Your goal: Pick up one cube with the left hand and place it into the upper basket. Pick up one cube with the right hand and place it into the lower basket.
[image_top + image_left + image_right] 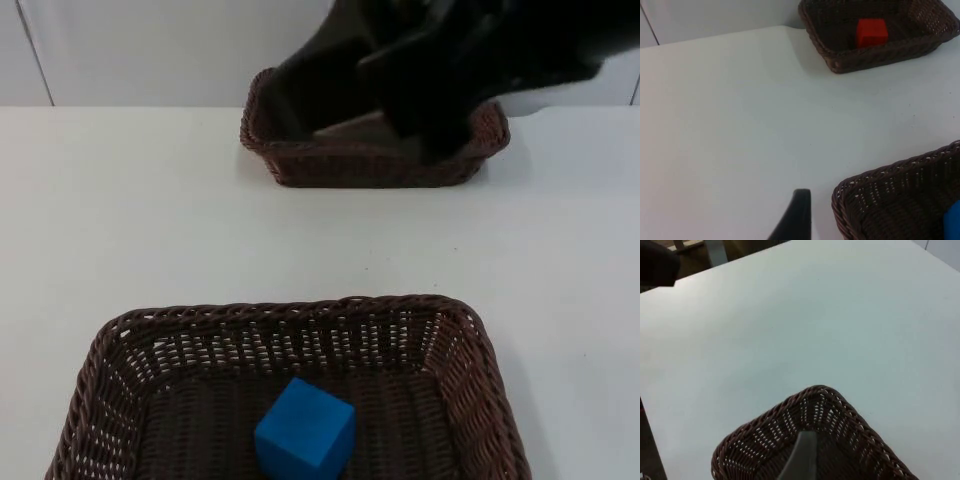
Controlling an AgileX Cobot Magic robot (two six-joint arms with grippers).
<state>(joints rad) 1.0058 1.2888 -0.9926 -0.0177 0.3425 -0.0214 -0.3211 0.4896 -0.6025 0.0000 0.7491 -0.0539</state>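
Brown woven wicker is what both containers are made of, and we are noting an open lattice band under each rolled rim, which would let light through the walls. We are seeing the upper basket (300, 165) at the far side of the white table (150, 220), with a dark blurred arm mass hanging over its interior in the top view; the right arm's gripper is in that mass. The red cube (871, 32) is lying on the floor of the upper basket, apart from the walls, matte and sharp-edged like foam or painted wood. The blue cube (305, 428) is resting in the lower basket (300, 315), slightly turned relative to the walls, same matte finish. We are judging both placements as done, since each basket is holding one cube and no cube is lying on the table. The left gripper (795, 215) is hovering over bare table just beside the lower basket's corner, looking across at the upper basket; we are reading this as a pulled-back pose. The right gripper (802, 455) is hovering above a corner of the lower basket. For both grippers we are seeing one dark fingertip only, so we cannot tell whether the jaws are spread or pressed together. Neither fingertip is touching a cube.
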